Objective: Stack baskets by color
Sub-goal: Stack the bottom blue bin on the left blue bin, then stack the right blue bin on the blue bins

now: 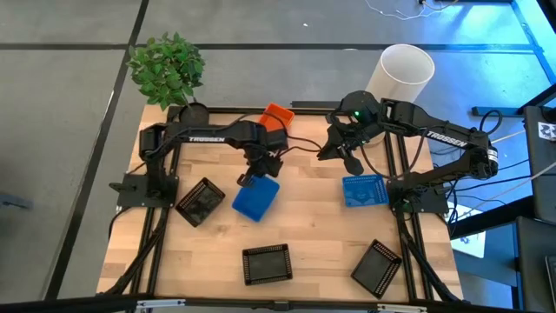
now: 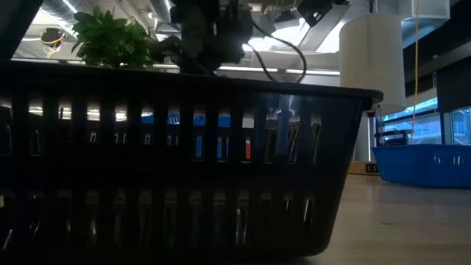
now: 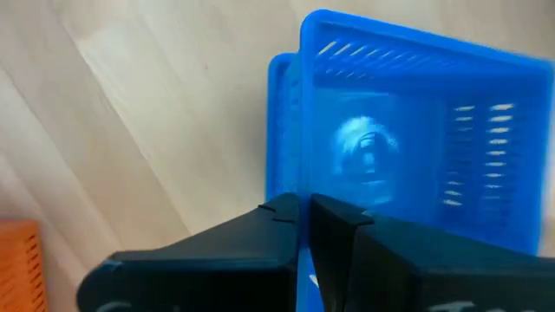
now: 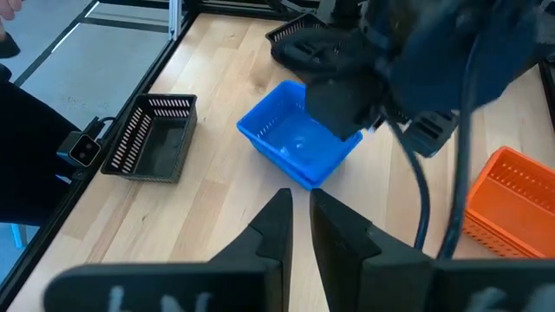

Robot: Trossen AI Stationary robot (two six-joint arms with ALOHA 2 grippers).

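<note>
Clearly, the wooden table [image 1: 304, 235] fills the middle of the high view, with a white cylinder [image 1: 407, 71] at its upper right and a potted plant [image 1: 167, 69] at its upper left. Six baskets are seen on it from above. Black baskets lie at the lower centre [image 1: 267, 263], the lower right [image 1: 377, 268] and the left [image 1: 201, 201]. A blue basket [image 1: 364, 190] rests at the centre right, and an orange basket [image 1: 276, 115] sits at the upper centre, partly hidden by the left arm. Whether any of these is already a stack cannot be told.

The basket in hand is the tilted blue basket [image 1: 256, 198] just left of centre. Its rim is pinched by the left gripper [image 3: 303, 208], whose fingers are closed on the near wall in the left wrist view. It is off the wood, over another blue basket.

The right gripper [image 4: 299, 204] hovers at the upper centre of the high view, holding nothing; its fingers stand nearly together with a narrow gap.

The step in hand is judged to be the setting of a blue basket into the blue basket beneath it. Next, the basket would need to be lowered so that it nests squarely before release.
</note>
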